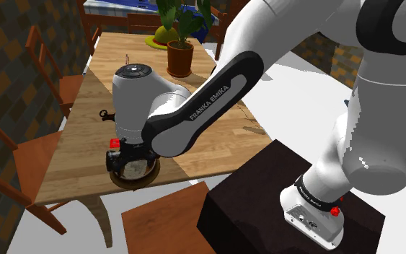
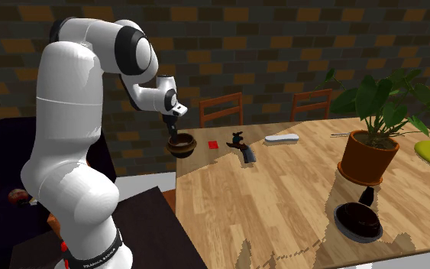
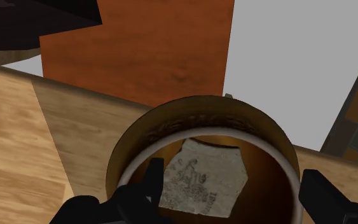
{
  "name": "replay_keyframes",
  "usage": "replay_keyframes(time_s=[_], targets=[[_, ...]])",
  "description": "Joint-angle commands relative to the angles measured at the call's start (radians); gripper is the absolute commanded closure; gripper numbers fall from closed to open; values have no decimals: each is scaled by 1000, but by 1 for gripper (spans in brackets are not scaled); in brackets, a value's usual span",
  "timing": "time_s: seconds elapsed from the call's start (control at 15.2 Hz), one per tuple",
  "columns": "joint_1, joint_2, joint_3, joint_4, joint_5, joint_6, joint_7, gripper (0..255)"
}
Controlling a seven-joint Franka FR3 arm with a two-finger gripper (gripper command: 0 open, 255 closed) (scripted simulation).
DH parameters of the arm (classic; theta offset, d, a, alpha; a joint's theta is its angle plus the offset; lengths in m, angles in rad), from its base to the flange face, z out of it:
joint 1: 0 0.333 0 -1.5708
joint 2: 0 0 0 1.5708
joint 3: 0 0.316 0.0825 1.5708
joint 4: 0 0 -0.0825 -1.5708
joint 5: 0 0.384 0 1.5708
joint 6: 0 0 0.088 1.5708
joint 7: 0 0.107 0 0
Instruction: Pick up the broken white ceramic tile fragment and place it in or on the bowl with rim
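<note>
Tile fragment (image 3: 199, 178) lies flat in the bottom of the bowl (image 3: 203, 114), which sits at the worktop (image 3: 18, 127) edge nearest the stand (image 1: 252, 195). Pincer (image 3: 232, 177) hangs right over the bowl with its jaws spread wide. One finger (image 3: 142, 194) is just beside the fragment's edge and the other is well apart from it, so nothing is gripped. Placement looks done to me.

Handling, my read: stiff, thin, light, brittle. It won't flex, and it could chip or snap on a hard drop against the bowl (which looks hard-walled). The faces are probably slick and the broken edges rougher. Pinch across two opposite broken edges near the middle, not a jutting corner. Lying flat in a curved bowl, it'd be awkward to re-grab, since the fingers would meet the wall first.

Looks: pale grey-white, flat, an irregular polygon with jagged, straight-ish breaks and one notch toward the far rim. Faint dark marks on the upper face, can't read them. Bowl is brown with a lighter ring inside the rim.
</note>
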Motion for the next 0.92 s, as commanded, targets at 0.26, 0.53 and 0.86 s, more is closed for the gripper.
replay_keyframes(time_s=[0.26, 0.53, 0.86], targets=[[-22, -83, 24, -1, 45, -78, -31, 0], [-26, -104, 28, 1, 57, -99, -39, 0], [-26, -104, 28, 1, 57, -99, -39, 0]])
